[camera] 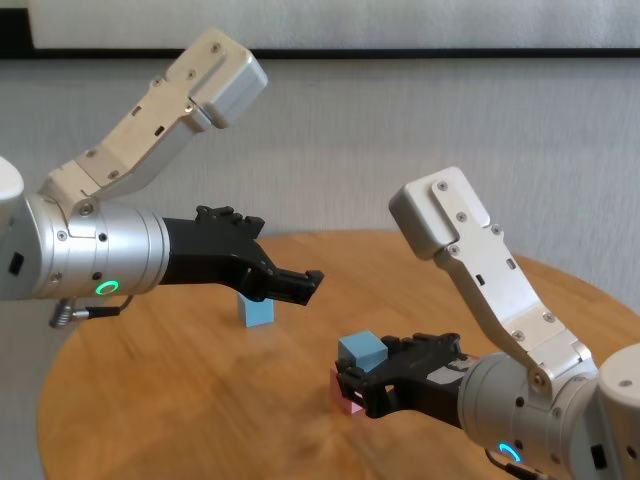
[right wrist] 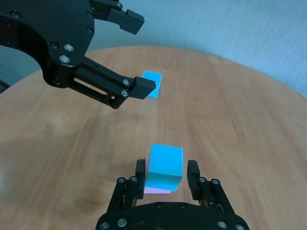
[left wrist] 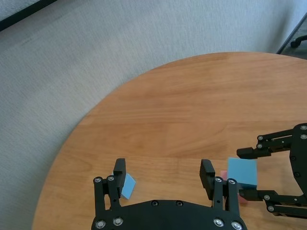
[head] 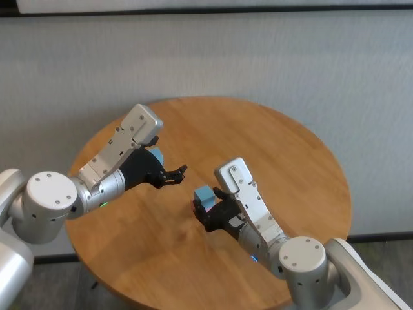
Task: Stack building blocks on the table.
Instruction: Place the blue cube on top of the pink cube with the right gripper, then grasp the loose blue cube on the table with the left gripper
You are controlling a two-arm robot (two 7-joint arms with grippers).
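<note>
A light blue cube (right wrist: 164, 167) sits on top of the pale pink cube (right wrist: 157, 190) on the round wooden table (head: 271, 142). My right gripper (right wrist: 166, 173) stands around this stack, its fingers either side of the blue cube with a thin gap, open. The stack also shows in the chest view (camera: 361, 352) and the head view (head: 204, 195). The second light blue cube (head: 157, 157) stands alone on the table, under my left arm. My left gripper (head: 175, 174) is open and empty, hovering above the table between that cube and the stack.
The table's round edge (left wrist: 96, 115) drops off to a dark grey wood-look floor. A grey wall (camera: 400, 120) stands behind. Both arms reach over the near half of the table, their grippers close together.
</note>
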